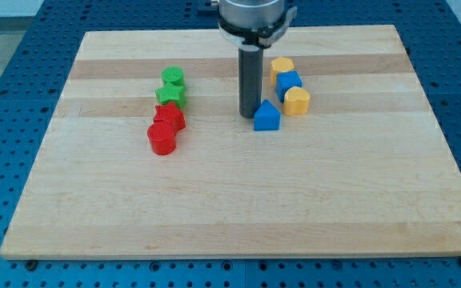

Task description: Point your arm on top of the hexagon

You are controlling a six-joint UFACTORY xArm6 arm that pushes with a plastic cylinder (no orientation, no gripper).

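The yellow hexagon (281, 69) lies near the view's top, right of centre, on the wooden board (238, 192). Just below it sit a blue cube (289, 83) and a yellow rounded block (297, 102), close together. A blue house-shaped block (267, 116) lies below and to the left of them. My tip (250, 117) is at the end of the dark rod, touching or almost touching the left side of the blue house-shaped block. It is below and left of the yellow hexagon, apart from it.
At the view's left of the rod stands a column of blocks: a green block (173, 78), a green star (170, 96), a red star (169, 118) and a red cylinder (162, 138). Blue perforated table surrounds the board.
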